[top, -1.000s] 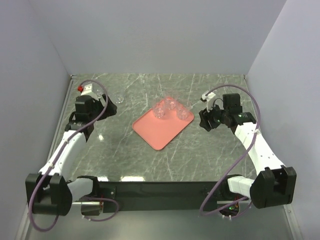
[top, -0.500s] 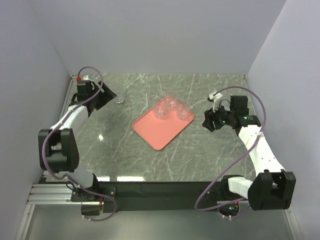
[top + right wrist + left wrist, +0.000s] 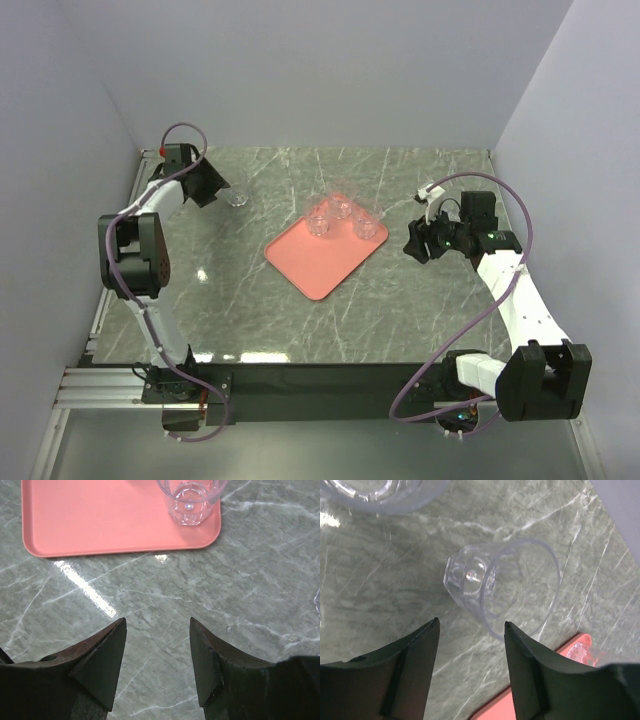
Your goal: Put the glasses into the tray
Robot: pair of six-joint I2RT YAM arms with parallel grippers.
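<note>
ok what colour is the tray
The tray is plain salmon pink with no pattern, and it shows best in the right wrist view.

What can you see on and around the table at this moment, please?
Salmon-pink flat rectangular tray: one, pink, middle of the table, set at an angle.
Small clear tumblers on the tray: three, transparent, clustered at its far end.
Small clear tumbler off the tray: one, transparent, far left, just ahead of the left gripper; the left wrist view shows the edge of a second loose tumbler nearby.
Grey-green marbled table: one, under everything.
Left gripper: black, open, nothing between the jaws.
Right gripper: black, open, over bare table right of the tray.
</note>
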